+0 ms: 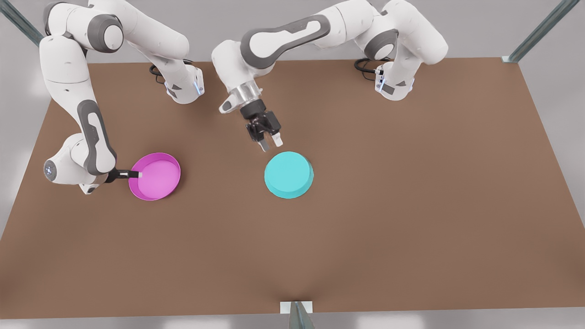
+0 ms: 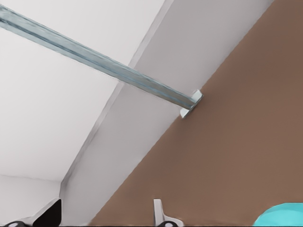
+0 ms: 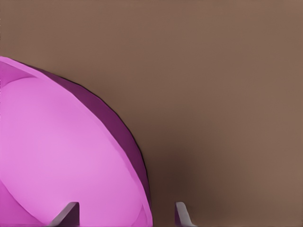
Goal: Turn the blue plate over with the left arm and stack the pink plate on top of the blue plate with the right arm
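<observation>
On the brown table (image 1: 365,228), the blue plate (image 1: 289,175) lies base-up near the left gripper (image 1: 271,145), whose jaws are apart, while the right wrist view shows the right gripper (image 1: 137,174) straddling the pink plate (image 1: 155,176) rim, still unclosed.

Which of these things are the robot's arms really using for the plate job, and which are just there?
For the job:
- blue plate, lying upside down
- pink plate, open side up
- left pincer, open, just above the blue plate's rim
- right pincer, its fingers either side of the pink plate's rim

Just there:
- brown table
- metal frame bars
</observation>
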Robot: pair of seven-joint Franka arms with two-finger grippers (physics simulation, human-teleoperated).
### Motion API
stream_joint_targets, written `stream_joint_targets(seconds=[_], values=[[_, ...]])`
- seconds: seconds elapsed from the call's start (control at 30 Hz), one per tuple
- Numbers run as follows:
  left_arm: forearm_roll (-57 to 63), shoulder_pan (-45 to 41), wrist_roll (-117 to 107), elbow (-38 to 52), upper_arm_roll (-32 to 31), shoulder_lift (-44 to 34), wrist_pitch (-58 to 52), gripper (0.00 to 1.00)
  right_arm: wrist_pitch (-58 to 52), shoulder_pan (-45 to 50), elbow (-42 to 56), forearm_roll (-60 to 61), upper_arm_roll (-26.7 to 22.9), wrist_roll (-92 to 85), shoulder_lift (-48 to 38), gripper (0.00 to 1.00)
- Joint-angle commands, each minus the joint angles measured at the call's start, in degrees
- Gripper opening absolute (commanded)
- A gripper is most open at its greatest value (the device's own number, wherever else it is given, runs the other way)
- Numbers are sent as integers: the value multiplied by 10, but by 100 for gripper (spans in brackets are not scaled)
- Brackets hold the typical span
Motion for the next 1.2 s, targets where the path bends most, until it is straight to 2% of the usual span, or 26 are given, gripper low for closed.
stream_joint_targets(seconds=[0.0,0.07,0.13,0.17,0.2,0.23,0.27,0.3,0.33,0.37,0.4,0.47,0.5,0.53,0.57,0.67,1.0,1.07,1.17], values=[[-246,19,1,-2,-1,-18,-2,99,0,0,1,0,0,-1,0,48],[-374,134,27,-2,-1,-78,-104,100,0,0,2,-1,0,-2,0,48],[-439,258,86,-108,0,-184,-107,100,28,0,1,-1,0,-2,2,48],[-553,367,81,-125,3,-201,-104,100,33,1,2,0,1,-2,5,49],[-602,452,124,-145,17,-224,-92,100,39,1,1,0,1,-2,5,49],[-606,463,251,-197,72,-260,-65,100,39,1,1,0,1,-2,6,49],[-604,463,285,-319,109,-337,11,100,39,1,1,0,1,-2,6,49],[-601,463,314,-398,132,-395,69,100,39,2,1,1,2,-1,6,49],[-569,463,318,-397,133,-398,59,100,40,2,1,1,2,-1,6,49],[-557,501,327,-377,103,-384,39,100,40,2,1,2,2,-1,11,46],[-555,561,329,-337,38,-349,4,100,40,2,2,2,3,0,13,45],[-567,561,327,-94,38,-195,-128,100,40,2,2,2,3,-1,13,42],[-566,561,326,-109,34,-217,-112,100,40,2,2,2,3,-1,13,40],[-566,558,317,-325,32,-337,12,100,40,2,2,2,4,-1,13,39],[-564,556,307,-385,30,-373,51,100,40,2,3,2,4,-2,13,35],[-562,555,306,-375,28,-367,59,100,40,2,3,2,4,-3,13,30],[-570,555,306,-358,31,-367,52,100,40,2,11,2,4,-3,22,30],[-574,555,305,-358,31,-367,52,100,40,2,11,2,4,-3,22,22],[-574,555,306,-358,31,-367,51,100,40,2,12,2,4,-3,25,22]])
